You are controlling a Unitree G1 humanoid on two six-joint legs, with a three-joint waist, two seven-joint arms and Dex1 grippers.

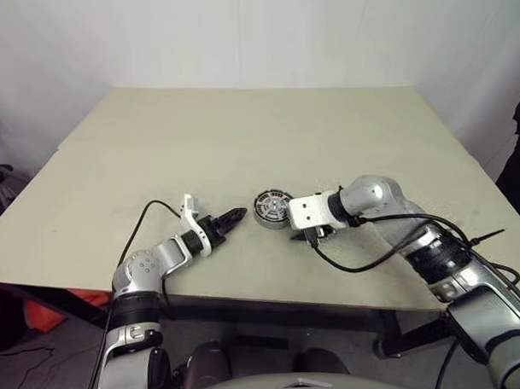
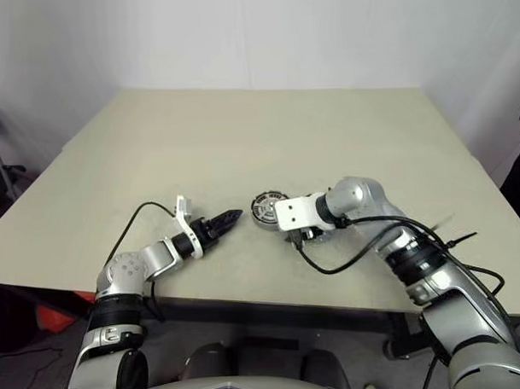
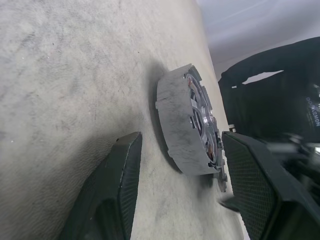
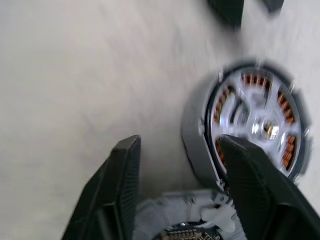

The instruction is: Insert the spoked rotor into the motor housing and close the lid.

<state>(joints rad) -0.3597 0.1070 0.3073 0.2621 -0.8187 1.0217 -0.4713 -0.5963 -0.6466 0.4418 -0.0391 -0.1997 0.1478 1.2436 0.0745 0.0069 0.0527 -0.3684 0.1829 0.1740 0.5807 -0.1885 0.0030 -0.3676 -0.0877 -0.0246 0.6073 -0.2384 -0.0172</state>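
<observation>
Both grippers flank the motor housing [image 1: 272,208] near the table [image 1: 241,135] front edge — left gripper [image 1: 235,217] parted, empty; right gripper [image 4: 180,165] parted over its rim, gripping nothing — wide bare tabletop behind.

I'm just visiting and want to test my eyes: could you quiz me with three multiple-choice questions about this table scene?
1. Where is the round motor housing?
A. between the two tools
B. at the table's far edge
C. on the floor

2. What colour is the housing's outer wall?
A. red
B. grey
C. green

3. How do the left tool fingers stand?
A. apart, holding nothing
C. clamped on the housing
B. closed on a cable

Answers: 1 A, it lies on the table between the left and right tool. 2 B, left wrist view shows grey. 3 A, gap visible.
</observation>
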